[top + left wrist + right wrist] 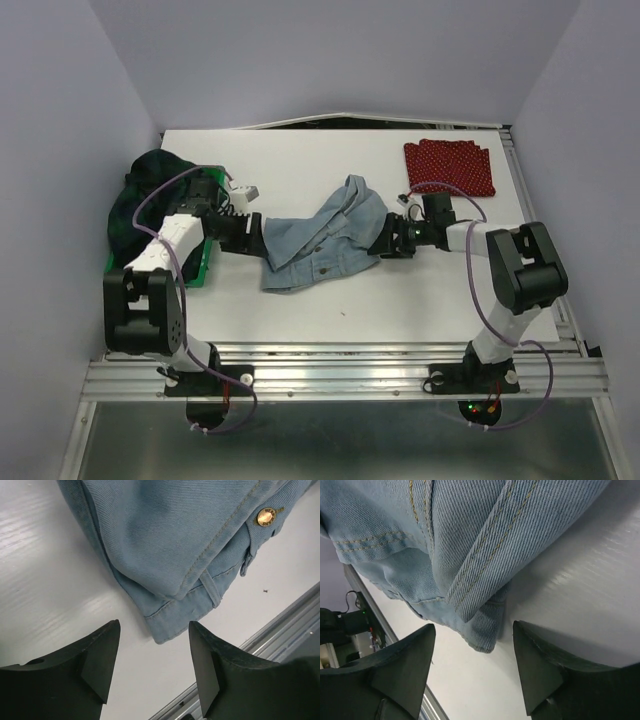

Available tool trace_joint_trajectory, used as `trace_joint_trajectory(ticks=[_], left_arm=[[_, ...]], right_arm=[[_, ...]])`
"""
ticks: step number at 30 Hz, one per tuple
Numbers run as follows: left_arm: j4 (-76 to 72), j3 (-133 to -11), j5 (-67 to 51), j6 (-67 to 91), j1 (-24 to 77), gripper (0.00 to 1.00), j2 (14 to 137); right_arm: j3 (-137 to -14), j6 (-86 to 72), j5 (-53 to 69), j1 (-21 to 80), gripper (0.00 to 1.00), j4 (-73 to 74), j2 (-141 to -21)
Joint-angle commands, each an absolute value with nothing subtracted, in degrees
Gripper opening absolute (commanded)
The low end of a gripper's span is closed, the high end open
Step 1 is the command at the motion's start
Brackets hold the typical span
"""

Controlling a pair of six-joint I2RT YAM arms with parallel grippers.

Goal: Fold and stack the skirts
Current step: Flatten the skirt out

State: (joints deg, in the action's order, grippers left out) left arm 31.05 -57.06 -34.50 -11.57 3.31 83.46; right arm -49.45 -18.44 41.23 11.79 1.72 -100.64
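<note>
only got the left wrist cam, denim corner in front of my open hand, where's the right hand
observer: right hand is at the opposite end of the denim skirt, open, holding nothing
operator: other skirts out
observer: a red dotted skirt lies flat at the far right corner of the table
operator: that all
observer: no, a dark plaid skirt is heaped over the green bin at the left edge

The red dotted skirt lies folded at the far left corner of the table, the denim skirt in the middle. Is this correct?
No. The top external view shows the red dotted skirt folded at the far right corner of the table; the denim skirt does lie in the middle.
</note>
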Motion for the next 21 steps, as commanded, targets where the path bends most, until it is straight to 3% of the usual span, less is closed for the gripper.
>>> trace_joint_trajectory(ticks=[1,2,4,10,17,18,21], left_arm=[[30.3,-57.5,-41.7,-9.5,2.5,0.69,86.9],[30.3,-57.4,-42.4,-9.4,2.1,0.7,87.8],[30.7,-56.3,-44.3,-9.0,1.1,0.71,91.1],[30.3,-56.3,-41.8,-7.6,0.7,0.67,98.4],[30.7,-54.6,-44.2,-7.3,1.2,0.68,100.5],[30.8,-54.2,-44.6,-7.6,1.6,0.69,100.5],[31.0,-52.7,-44.1,-7.0,1.9,0.71,99.9]], right_arm=[[-49.7,-22.0,40.9,12.2,0.68,-1.9,-104.5],[-49.6,-22.4,41.7,12.7,0.66,-2.5,-104.8],[-48.8,-23.6,43.2,12.7,0.49,-3.4,-105.4],[-48.3,-22.2,43.9,12.7,0.37,-0.8,-105.0],[-44.5,-21.9,45.7,12.7,0.39,2.6,-102.0],[-43.6,-21.8,46.2,12.7,0.5,2.7,-101.0],[-42.0,-21.2,46.8,12.7,0.63,3.7,-99.6]])
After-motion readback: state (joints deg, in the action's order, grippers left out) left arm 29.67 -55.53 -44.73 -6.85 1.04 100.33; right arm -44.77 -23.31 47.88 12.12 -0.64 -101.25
